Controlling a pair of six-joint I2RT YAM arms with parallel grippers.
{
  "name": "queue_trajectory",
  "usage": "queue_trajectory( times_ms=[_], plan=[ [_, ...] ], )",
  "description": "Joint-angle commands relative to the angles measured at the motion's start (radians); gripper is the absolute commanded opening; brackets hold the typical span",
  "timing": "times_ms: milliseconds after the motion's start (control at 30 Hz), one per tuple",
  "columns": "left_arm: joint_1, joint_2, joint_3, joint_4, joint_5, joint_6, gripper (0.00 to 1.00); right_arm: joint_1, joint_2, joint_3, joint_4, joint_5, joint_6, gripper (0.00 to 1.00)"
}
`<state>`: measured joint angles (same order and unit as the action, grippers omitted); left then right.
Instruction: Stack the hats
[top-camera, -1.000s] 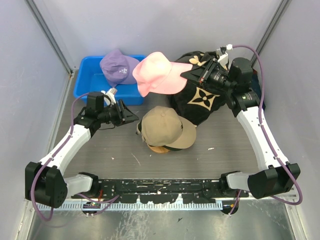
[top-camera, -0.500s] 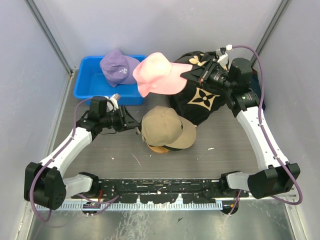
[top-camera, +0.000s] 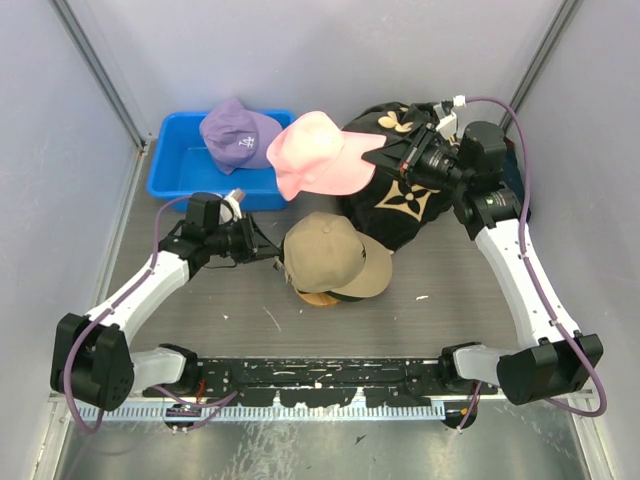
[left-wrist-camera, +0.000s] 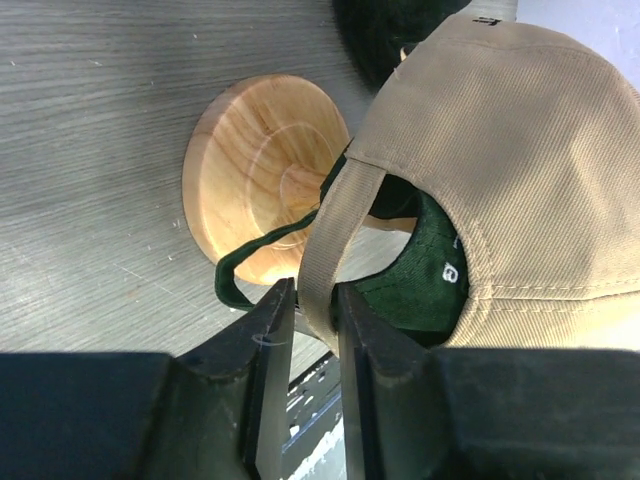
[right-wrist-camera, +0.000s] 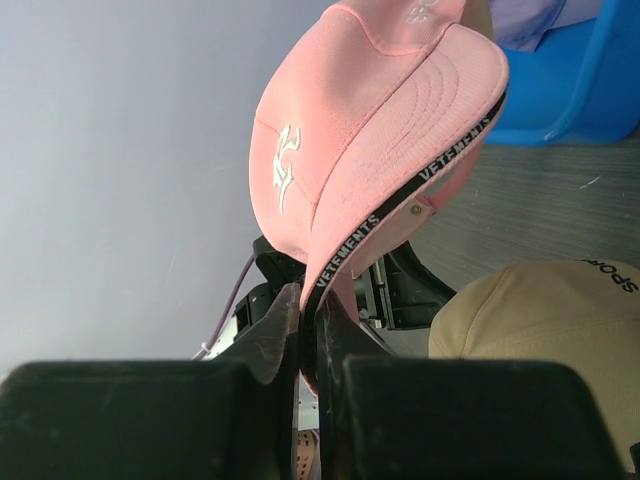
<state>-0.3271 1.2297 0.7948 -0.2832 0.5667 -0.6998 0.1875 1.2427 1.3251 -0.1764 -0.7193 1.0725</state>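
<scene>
Counting two of four stacked: tan cap (top-camera: 335, 255) over green cap (left-wrist-camera: 400, 290) on stand (left-wrist-camera: 265, 175), mid table (top-camera: 200, 300). Holding pink cap (top-camera: 315, 155) by brim w/ R tool (right-wrist-camera: 310, 295) clamped tight, seemingly raised, beside stack. Straddling tan cap's rear strap w/ L tool (left-wrist-camera: 308, 300); can't tell if pinched. Leaving purple cap (top-camera: 238, 135) in bin (top-camera: 175, 165). To do: pink, purple.

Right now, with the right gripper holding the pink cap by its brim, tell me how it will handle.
Likely light: the pink cap hangs from the right gripper, pinched only at its brim edge. The brim looks stiff, holding its curve; the soft crown may swing or sag when moved.
</scene>
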Motion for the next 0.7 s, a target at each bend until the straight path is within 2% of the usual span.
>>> queue_trajectory(
  times_ms=[0, 133, 367, 667],
  plan=[
    [-0.004, 0.015, -0.025, 0.041, -0.011, -0.007, 0.27, -0.002, -0.065, -0.009, 0.037, -0.021, 0.011, 0.01],
    [-0.004, 0.02, -0.05, 0.061, -0.012, -0.016, 0.2, 0.013, -0.093, -0.061, 0.048, -0.03, 0.044, 0.01],
    [-0.004, 0.033, -0.086, 0.11, -0.009, -0.037, 0.13, 0.078, -0.124, -0.153, 0.142, -0.051, 0.167, 0.01],
    [-0.005, 0.097, -0.079, 0.135, -0.002, -0.04, 0.1, 0.109, -0.169, -0.306, 0.182, -0.107, 0.203, 0.01]
  ],
)
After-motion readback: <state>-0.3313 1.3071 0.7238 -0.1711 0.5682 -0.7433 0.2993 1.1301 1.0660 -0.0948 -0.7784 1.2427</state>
